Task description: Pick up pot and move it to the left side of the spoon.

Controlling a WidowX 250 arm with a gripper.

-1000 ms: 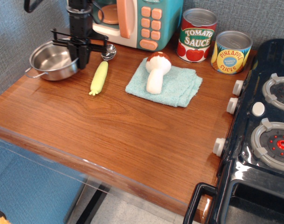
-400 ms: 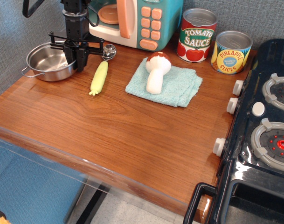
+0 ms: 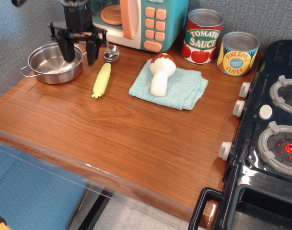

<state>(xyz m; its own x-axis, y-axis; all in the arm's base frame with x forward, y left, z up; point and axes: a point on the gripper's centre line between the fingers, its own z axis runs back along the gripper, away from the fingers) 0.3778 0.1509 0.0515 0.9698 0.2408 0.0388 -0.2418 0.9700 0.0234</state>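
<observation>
The shiny steel pot (image 3: pixel 51 65) with wire loop handles sits on the wooden table at the far left. The small silver spoon (image 3: pixel 111 51) lies to its right, in front of the toy microwave. My black gripper (image 3: pixel 79 53) is open above the pot's right rim. One finger is over the pot's inside and the other is outside it, between the pot and the spoon. The gripper holds nothing.
A yellow corn-like stick (image 3: pixel 102 79) lies just right of the pot. A toy mushroom (image 3: pixel 161 73) rests on a teal cloth (image 3: pixel 183 88). A toy microwave (image 3: pixel 145 21) and two cans (image 3: pixel 202 36) stand at the back. A black stove (image 3: pixel 275 129) fills the right side.
The gripper carried the pot a little to the left, then opened and let go of it. The pot now rests on the table farther left.
</observation>
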